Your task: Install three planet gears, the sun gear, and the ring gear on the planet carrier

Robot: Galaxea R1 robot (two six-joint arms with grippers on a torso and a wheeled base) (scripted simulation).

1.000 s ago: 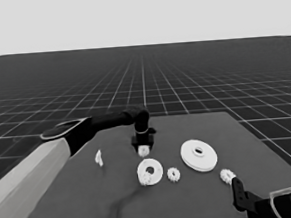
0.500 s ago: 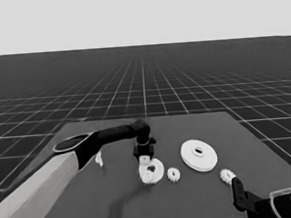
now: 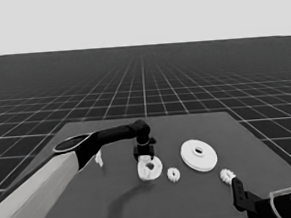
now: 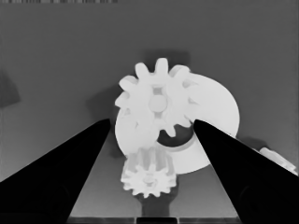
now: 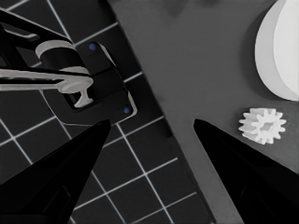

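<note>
My left gripper (image 3: pixel 144 155) hangs right over the smaller round part (image 3: pixel 151 170), the planet carrier, at mid-table. In the left wrist view the left gripper (image 4: pixel 152 121) is open, its fingers (image 4: pixel 70 172) wide apart. One planet gear (image 4: pixel 156 102) sits on the smaller round part (image 4: pixel 215 116) with a peg showing through its hole. A second gear (image 4: pixel 148 177) lies at that part's edge between the fingers, touched by neither. Two more gears (image 3: pixel 173 174) (image 3: pixel 227 175) lie loose on the table. The larger round part (image 3: pixel 199 155), the ring gear, lies to the right. My right gripper (image 3: pixel 237 190) is parked at the lower right, open.
A thin white piece (image 3: pixel 99 160) lies left of the smaller round part, beside the left arm. The right wrist view shows a loose gear (image 5: pixel 262 125), the larger round part's rim (image 5: pixel 280 51), the table's edge, and dark machinery (image 5: pixel 84 88) past it.
The left arm brought a gear from farther back toward the near side and down onto the smaller round part. Its fingers now stand apart from the gear. The right arm stayed put.
</note>
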